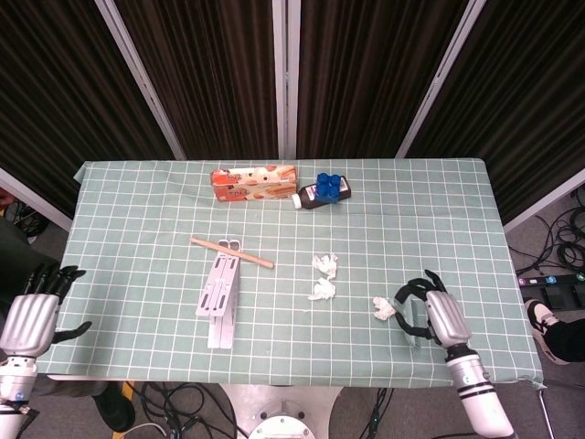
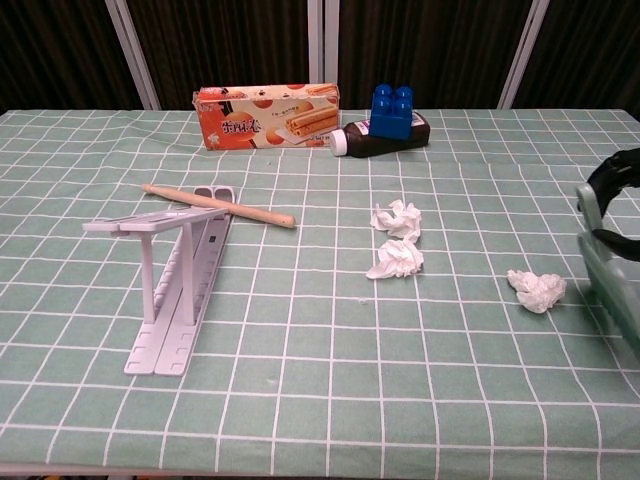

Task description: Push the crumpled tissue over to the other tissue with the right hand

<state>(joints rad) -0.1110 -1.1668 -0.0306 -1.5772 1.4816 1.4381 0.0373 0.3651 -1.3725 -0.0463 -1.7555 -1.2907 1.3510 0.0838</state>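
A lone crumpled tissue (image 1: 384, 308) (image 2: 537, 290) lies on the green checked cloth at the front right. Two other crumpled tissues (image 1: 324, 265) (image 1: 321, 291) sit close together near the middle; in the chest view they show as an upper tissue (image 2: 398, 219) and a lower tissue (image 2: 397, 259). My right hand (image 1: 430, 315) (image 2: 612, 200) grips a green brush (image 1: 409, 320) (image 2: 610, 280) just right of the lone tissue, bristles low near the cloth, a small gap between them. My left hand (image 1: 32, 315) hangs off the table's left front corner, fingers apart and empty.
A white rack (image 1: 219, 291) with a wooden stick (image 1: 231, 252) across it stands left of centre. At the back lie an orange biscuit box (image 1: 253, 184), a dark bottle (image 1: 315, 195) and a blue block (image 1: 328, 181). The table's front edge (image 1: 302, 380) is close to my right hand.
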